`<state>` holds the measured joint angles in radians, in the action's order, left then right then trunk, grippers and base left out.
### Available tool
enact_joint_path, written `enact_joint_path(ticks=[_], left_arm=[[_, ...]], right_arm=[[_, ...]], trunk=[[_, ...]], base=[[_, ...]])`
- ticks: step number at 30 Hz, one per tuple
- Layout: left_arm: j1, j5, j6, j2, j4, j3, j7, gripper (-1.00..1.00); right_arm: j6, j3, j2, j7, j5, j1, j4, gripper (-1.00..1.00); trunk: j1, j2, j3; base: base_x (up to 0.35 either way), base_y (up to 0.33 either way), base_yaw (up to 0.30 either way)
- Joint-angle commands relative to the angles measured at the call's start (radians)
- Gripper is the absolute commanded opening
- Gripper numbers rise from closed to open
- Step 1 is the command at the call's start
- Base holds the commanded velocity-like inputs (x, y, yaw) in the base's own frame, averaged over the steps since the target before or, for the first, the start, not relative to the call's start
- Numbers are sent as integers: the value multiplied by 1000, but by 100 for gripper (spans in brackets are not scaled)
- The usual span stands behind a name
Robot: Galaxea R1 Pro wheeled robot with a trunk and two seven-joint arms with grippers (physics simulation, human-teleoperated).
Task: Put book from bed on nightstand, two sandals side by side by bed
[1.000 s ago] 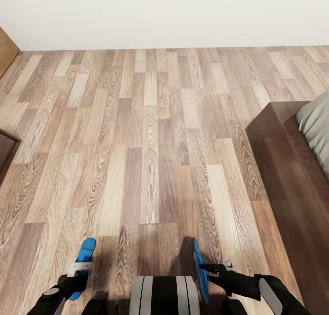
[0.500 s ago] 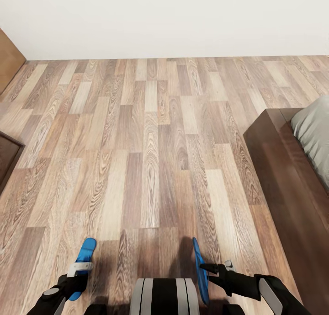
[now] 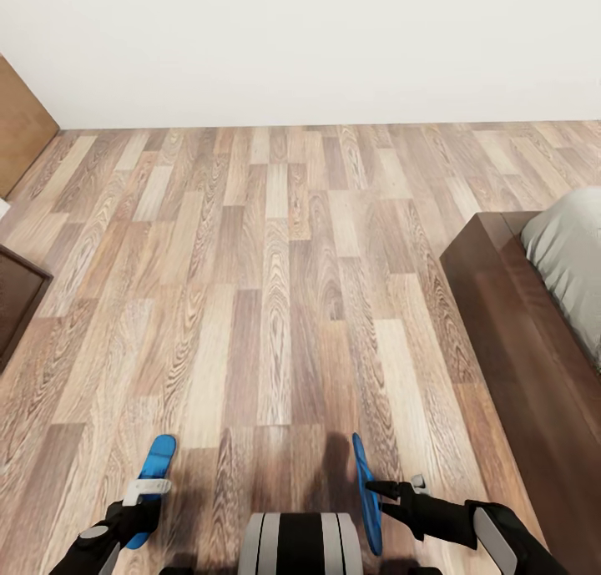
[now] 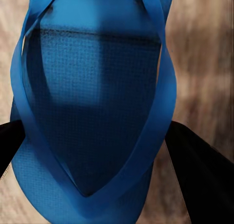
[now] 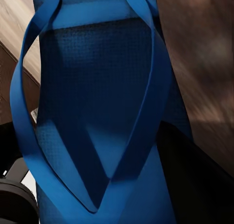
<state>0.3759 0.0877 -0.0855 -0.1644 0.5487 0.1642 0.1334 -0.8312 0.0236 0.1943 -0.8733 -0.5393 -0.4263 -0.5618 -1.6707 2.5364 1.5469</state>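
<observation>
Both jaws gripping sandals: left gripper (image 3: 143,498) one (image 3: 155,466), right gripper (image 3: 386,493) another (image 3: 364,491). Bed (image 3: 509,341) sitting at 2 o'clock; advising lowering flat, parallel, toes aligned beside it.

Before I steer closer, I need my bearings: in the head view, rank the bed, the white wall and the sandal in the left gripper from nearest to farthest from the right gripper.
1. Bed, just right of the right gripper.
2. Left sandal, held across the trunk in the left gripper.
3. White wall, far ahead across the floor.
</observation>
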Motion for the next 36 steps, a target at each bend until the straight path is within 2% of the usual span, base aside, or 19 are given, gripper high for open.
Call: enact_joint_path(ticks=[1,6,12,16,18,19,20,21,22,24,26,28,32,35,36], left_arm=[[0,9,-6,1,2,7,9,-100],[0,8,-8,5,3,3,10,-100],[0,-5,-10,31,8,3,19,-100],[0,-90,-15,39,46,2,60,-100],[0,-125,-18,39,69,2,91,-100],[0,-147,-19,38,82,2,118,-100],[0,-177,-24,34,94,4,170,-100],[0,-188,-29,33,97,5,191,-100],[0,-220,-60,23,102,7,266,-100],[0,-265,-111,-4,105,8,394,-100],[0,-307,-142,-35,100,7,554,-100],[-2,-322,-151,-49,97,6,644,-100],[-9,-331,-155,-57,96,5,771,-100],[-13,-332,-154,-70,93,5,854,-100],[-13,-332,-153,-76,84,4,871,-100]], right_arm=[[-5,2,0,-1,1,0,-2,-100],[-5,1,1,-1,1,0,-54,-100],[-4,4,11,-3,4,0,-71,-100],[-3,4,79,-5,3,0,-72,-100],[-1,4,100,-5,4,0,-70,-100],[1,3,112,-5,4,0,-68,-100],[5,1,128,-6,5,1,-66,-100],[6,1,135,-6,5,1,-65,-100],[16,-1,160,-6,6,2,-61,-100],[55,-1,188,-6,6,5,-46,-100],[155,-2,203,-8,6,8,-15,-100],[240,-3,208,-10,6,9,20,-100],[370,-4,209,-40,8,11,125,-100],[572,-4,208,-100,10,12,238,-100],[607,-4,208,-120,10,12,267,-100]], trunk=[[1,0,-3],[3,-1,-23],[6,-3,-46],[7,-4,-61],[8,-4,-69],[9,-4,-73],[9,-4,-77],[10,-5,-81],[10,-5,-85],[11,-5,-92],[12,-6,-100],[13,-6,-108],[15,-7,-123],[16,-8,-135],[16,-8,-139]], base=[[0,0,0],[0,0,0],[0,0,0],[0,0,0],[0,0,0],[0,0,0],[0,0,0],[0,0,0],[0,0,0],[0,0,0],[0,0,0],[0,0,0],[0,0,0],[0,0,0],[0,0,0]])
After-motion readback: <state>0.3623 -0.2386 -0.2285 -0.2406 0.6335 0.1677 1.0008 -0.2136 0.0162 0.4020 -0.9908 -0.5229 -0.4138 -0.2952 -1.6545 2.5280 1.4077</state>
